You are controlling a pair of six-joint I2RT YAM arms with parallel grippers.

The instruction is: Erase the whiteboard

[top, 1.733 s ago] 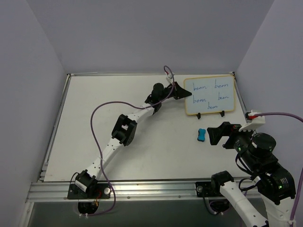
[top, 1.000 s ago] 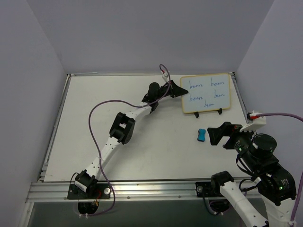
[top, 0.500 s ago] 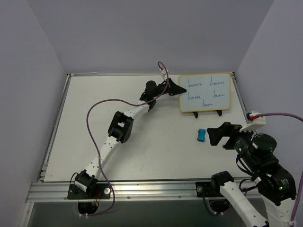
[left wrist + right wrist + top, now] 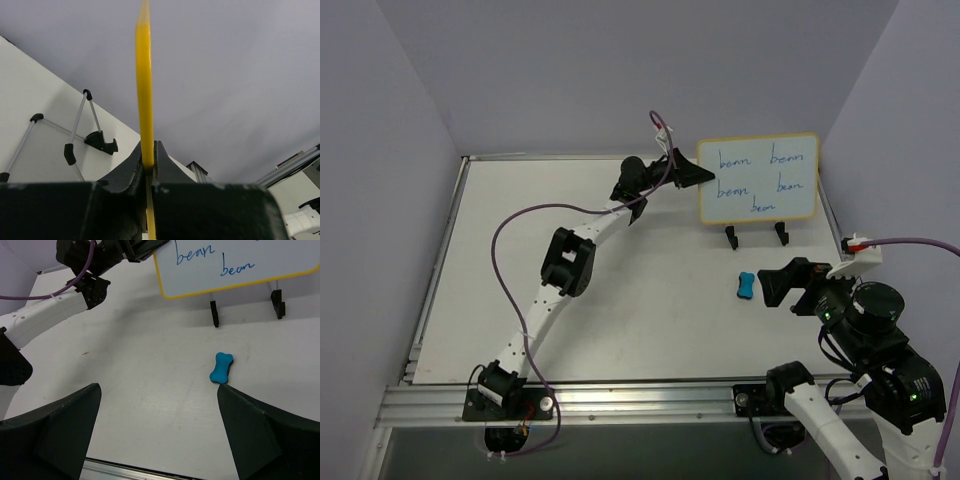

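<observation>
Whiteboard (image 4: 758,178) held up over the far right of the table (image 4: 520,260), clear of its stand (image 4: 731,236), left edge pinched tight in the left hand (image 4: 692,175), likely to steady the face for wiping. Right hand (image 4: 770,284) spread wide, empty, high above the table, still well short of the blue eraser (image 4: 221,368). From the left wrist, only the yellow edge showing, writing hidden.

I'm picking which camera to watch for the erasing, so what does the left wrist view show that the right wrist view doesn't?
Only the left wrist view: the left hand shut on the whiteboard, whose yellow frame is seen edge-on, and the easel stand with its wire legs.
Only the right wrist view: the blue handwriting on the board's face, the blue eraser lying on the tabletop, and the open right hand.
Both: the whiteboard, the stand's black feet and the white tabletop.
</observation>
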